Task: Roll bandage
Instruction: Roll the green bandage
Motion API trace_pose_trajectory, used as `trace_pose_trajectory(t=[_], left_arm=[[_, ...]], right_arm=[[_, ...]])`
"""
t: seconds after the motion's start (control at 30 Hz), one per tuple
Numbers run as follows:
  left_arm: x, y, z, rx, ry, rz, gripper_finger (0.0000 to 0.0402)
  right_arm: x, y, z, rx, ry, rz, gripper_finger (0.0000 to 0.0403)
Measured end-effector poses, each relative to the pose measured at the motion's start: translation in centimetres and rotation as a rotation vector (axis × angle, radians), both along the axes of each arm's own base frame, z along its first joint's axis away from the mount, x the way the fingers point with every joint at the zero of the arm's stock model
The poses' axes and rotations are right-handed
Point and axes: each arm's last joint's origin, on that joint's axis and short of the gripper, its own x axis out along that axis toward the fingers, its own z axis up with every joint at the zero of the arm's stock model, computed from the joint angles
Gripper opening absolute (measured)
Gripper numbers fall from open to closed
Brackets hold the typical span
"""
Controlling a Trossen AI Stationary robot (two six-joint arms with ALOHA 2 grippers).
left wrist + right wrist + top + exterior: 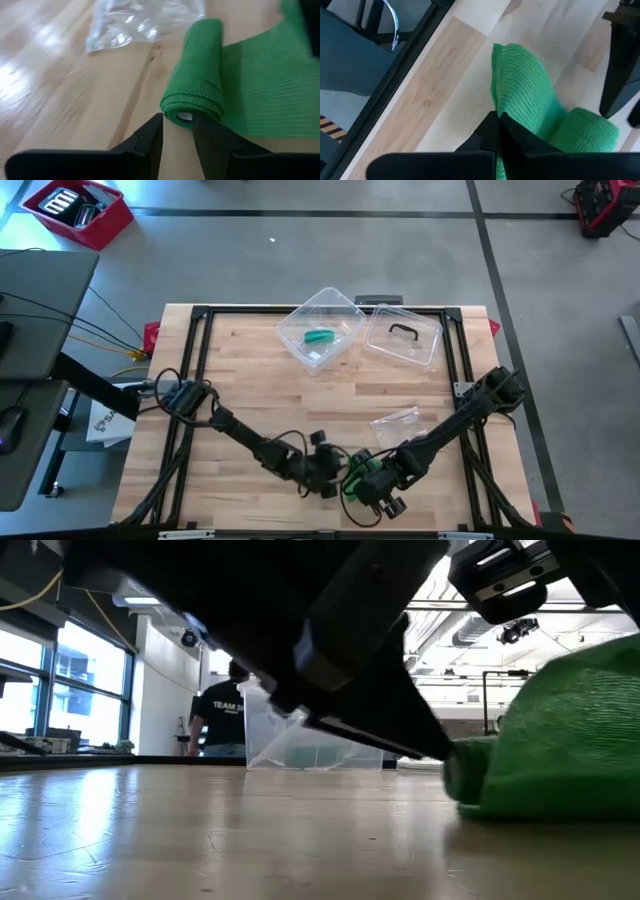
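A green bandage (353,469) lies near the table's near edge, partly rolled. Its rolled part (196,80) lies on the wood, and a flat strip (265,90) runs off from it. My left gripper (178,129) is open by a narrow gap, with its fingertips right at the roll's near end (192,111), where a white core shows. My right gripper (498,119) is shut on the bandage's unrolled strip (520,85). In the high view the two grippers stand close together, the left (325,470) and the right (372,488). The bandage also fills the right of the low view (560,740). My left gripper comes level along the table at the roll's near end (186,116); whether its fingertips touch the roll, I cannot tell. My right gripper pinches the green strip (512,112) between its shut fingers. The strip runs on ahead of the fingers, and the roll (585,132) lies beside them on the table.
A clear plastic wrapper (397,420) lies just beyond the bandage and also shows in the left wrist view (140,20). A clear box (322,328) holding a green thing and its lid (403,338) stand at the far edge. The table's near edge is close. A person (222,710) stands beyond the table.
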Motion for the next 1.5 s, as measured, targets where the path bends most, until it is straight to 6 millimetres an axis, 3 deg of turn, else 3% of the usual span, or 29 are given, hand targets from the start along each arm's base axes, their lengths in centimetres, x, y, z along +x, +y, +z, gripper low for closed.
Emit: trace_pose_trajectory(t=[0.17, 0.47, 0.73, 0.9, 1.03, 1.13, 1.33, 1.5], left_arm=[[0.4, 0.1, 0.1, -0.054, 0.014, -0.093, 0.0071], [-0.7, -1.4, 0.0, 0.010, 0.004, -0.047, 0.0040], [-1.3, -2.8, 0.4, 0.037, -0.065, -0.019, 0.0026], [-0.3, -1.3, 0.6, 0.034, -0.068, -0.032, 0.0026], [0.5, -0.3, 0.8, 0.026, -0.078, -0.055, 0.0026], [0.8, 0.1, 0.9, 0.032, -0.076, -0.080, 0.0025], [0.9, 0.3, 0.8, 0.031, -0.073, -0.082, 0.0025], [0.9, 0.3, 0.8, 0.035, -0.073, -0.079, 0.0025]], right_arm=[[-0.3, 0.1, 0.2, 0.002, 0.005, -0.011, 0.0000], [-1.8, -1.0, 3.3, -0.021, -0.016, -0.182, 0.0000], [-3.0, -1.1, 3.3, -0.102, 0.021, -0.221, 0.0000], [-3.8, -1.4, 3.2, -0.256, -0.021, -0.275, 0.0000], [-4.1, -1.7, 3.6, -0.278, -0.030, -0.287, 0.0000], [-3.7, -2.5, 3.4, -0.295, -0.031, -0.290, 0.0000], [-3.6, -5.6, 1.0, -0.389, 0.027, -0.352, 0.0000], [-3.1, -7.4, 1.2, -0.408, 0.025, -0.375, 0.0000]])
